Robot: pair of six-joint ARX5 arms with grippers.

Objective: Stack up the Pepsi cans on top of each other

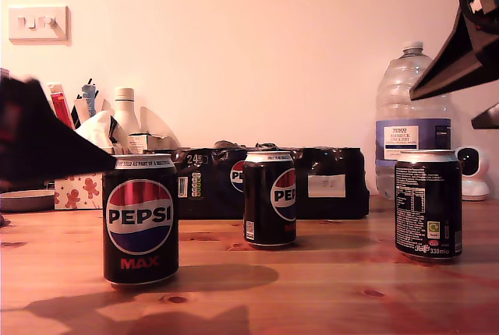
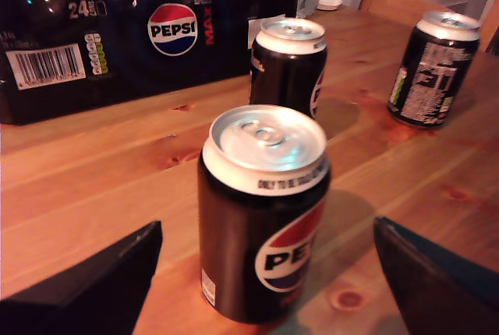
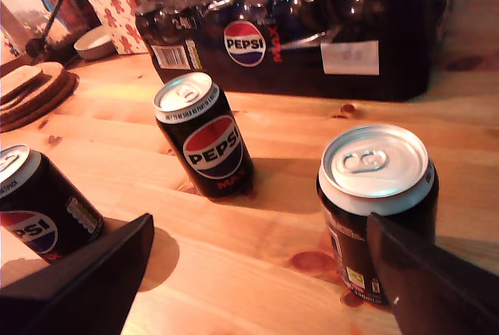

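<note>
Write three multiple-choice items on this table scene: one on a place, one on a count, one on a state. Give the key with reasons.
1. What stands directly behind the middle can in the exterior view?
A. the water bottle
B. the shrink-wrapped pack
C. a bowl

2. How many loose Pepsi cans stand on the table?
A. two
B. three
C. four

3. My first gripper is:
A. open, can between its fingers
B. shut on a can
C. holding a can lifted off the table

Key: 1 B, the shrink-wrapped pack spans behind it. 2 B, three stand apart. 3 A, both fingers sit wide of the nearest can, which rests on the wood.
</note>
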